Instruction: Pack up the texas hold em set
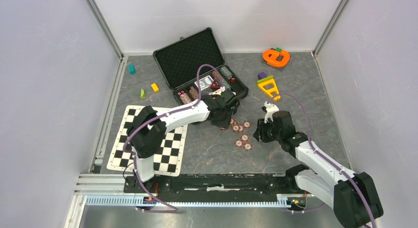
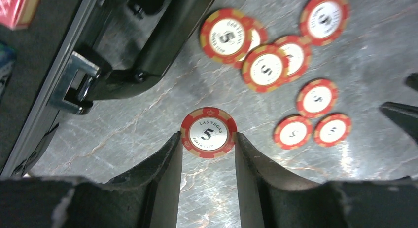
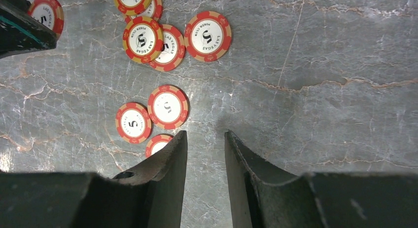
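One case [image 1: 190, 57] lies open at the back of the table [image 1: 212, 156]. Its lid is thrown back so the foam base is free to take pieces, and chip rows [image 1: 189, 95] and a deck [image 1: 204, 83] already sit in it.

Just in front of the case's near edge, the left gripper [image 2: 207, 137] reaches down low. Its jaws press on both sides of a single chip [image 2: 208, 132], pinching it by the rim, likely because a flat disc on the tabletop offers no other hold.

Further from the case, to its front right, the right gripper [image 3: 206, 137] hovers over bare stone. Its jaws are parted with nothing between them, and it seems to be placed out of its partner's way.

Between the two grippers, near the case front, several loose chips [image 1: 242, 135] lie scattered. Some overlap, and none is packed yet.
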Controlling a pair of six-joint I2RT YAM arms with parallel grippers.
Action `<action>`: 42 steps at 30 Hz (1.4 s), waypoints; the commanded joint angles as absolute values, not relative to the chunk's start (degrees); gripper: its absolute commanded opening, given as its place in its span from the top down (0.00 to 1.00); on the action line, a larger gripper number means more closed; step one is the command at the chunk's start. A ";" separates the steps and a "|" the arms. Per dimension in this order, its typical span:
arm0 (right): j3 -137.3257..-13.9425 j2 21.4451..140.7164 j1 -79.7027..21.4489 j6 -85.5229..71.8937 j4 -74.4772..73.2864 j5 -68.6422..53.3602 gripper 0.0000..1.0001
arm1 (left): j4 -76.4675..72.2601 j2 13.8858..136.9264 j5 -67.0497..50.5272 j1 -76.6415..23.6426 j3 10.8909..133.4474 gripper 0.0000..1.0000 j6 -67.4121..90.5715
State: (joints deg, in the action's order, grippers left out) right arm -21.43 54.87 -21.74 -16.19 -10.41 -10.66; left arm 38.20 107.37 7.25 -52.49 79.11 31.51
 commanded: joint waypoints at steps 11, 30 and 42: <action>-22.81 51.78 -21.27 -16.18 -11.42 -5.01 0.61 | 35.50 114.98 4.54 -53.66 92.98 0.59 26.60; -30.02 55.39 -19.89 -20.45 -18.51 16.26 0.16 | 29.81 109.18 11.07 -55.81 83.62 0.26 25.40; -27.16 67.10 -17.56 -22.36 -18.93 10.29 0.33 | 19.35 94.12 16.18 -55.69 67.27 0.07 25.00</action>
State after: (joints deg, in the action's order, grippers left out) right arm -27.46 61.36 -18.22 -21.89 -20.16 12.60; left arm 24.67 97.91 13.58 -55.70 69.80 27.29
